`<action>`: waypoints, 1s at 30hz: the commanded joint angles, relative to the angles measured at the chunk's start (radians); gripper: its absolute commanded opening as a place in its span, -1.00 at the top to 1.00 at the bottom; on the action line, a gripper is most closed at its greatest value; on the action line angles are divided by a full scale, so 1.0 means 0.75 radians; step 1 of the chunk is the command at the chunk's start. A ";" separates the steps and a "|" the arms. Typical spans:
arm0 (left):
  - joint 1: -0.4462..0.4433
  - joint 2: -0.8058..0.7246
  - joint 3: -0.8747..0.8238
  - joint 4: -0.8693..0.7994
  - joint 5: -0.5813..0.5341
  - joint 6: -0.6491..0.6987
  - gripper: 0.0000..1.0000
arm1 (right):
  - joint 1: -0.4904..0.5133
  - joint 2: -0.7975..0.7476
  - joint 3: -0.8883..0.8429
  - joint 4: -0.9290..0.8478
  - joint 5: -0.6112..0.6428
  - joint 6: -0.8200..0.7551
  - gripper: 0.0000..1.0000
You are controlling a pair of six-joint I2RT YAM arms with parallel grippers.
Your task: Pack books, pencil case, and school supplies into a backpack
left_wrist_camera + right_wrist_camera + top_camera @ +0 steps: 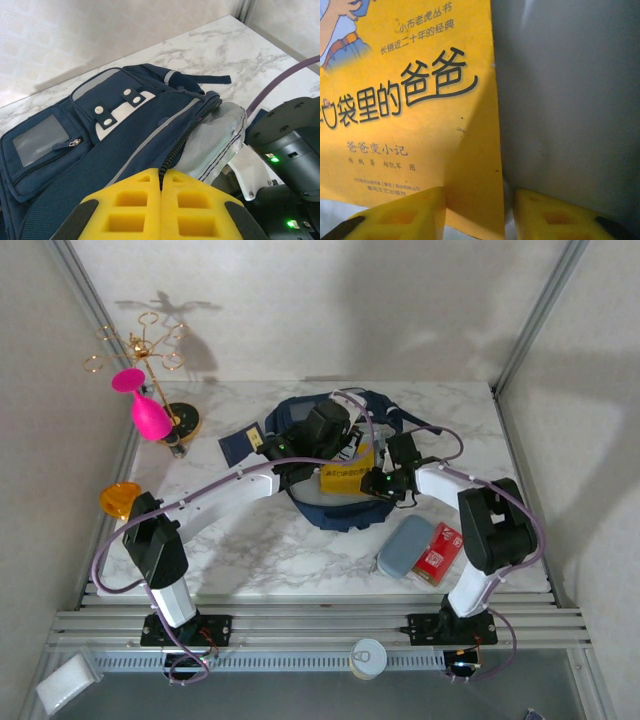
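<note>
The yellow book [420, 115] carries black Chinese print: "小布老虎丛书", "长销近二十年的经典", a big brushed title "口袋里的爸爸" running off the left edge, and a smaller "爸爸变小记". The finest lines below are too small to read, and a cartoon figure is cut off at top left. From above, the book stands in the mouth of the backpack [340, 518] in the middle of the marble table [300, 560], partly hidden by both wrists.

The right gripper [480, 215] has its yellow fingers apart, with the book's lower corner between them but not pinched. The grey surface beside it is blurred. The left gripper [161, 200] is closed, its ribbed pads pressed together on the backpack's zip edge, with silvery lining beside it. The navy fabric is woven and has a clear window pocket, a white patch with snaps and a grey stripe.

At the near right lie the soft grey-blue pencil case [405, 545] and, touching it, the red pack [438, 552], whose white marks are unreadable. A navy book [243, 443] lies left of the backpack, its label illegible.
</note>
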 commanded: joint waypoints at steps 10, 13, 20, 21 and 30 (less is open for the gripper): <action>-0.016 -0.033 0.025 0.147 -0.042 -0.137 1.00 | 0.025 0.151 0.226 0.403 -0.090 -0.055 0.74; -0.014 -0.040 0.025 0.144 -0.096 -0.147 1.00 | 0.026 0.111 0.206 0.322 0.018 -0.089 0.59; -0.012 -0.034 0.007 0.160 -0.038 -0.134 1.00 | 0.027 -0.114 -0.089 0.379 0.076 -0.030 0.38; -0.012 -0.033 0.005 0.163 -0.040 -0.134 1.00 | 0.032 -0.095 -0.104 0.403 0.052 -0.011 0.44; -0.010 -0.032 -0.004 0.139 -0.049 -0.172 1.00 | 0.066 0.179 0.104 0.601 -0.037 0.107 0.74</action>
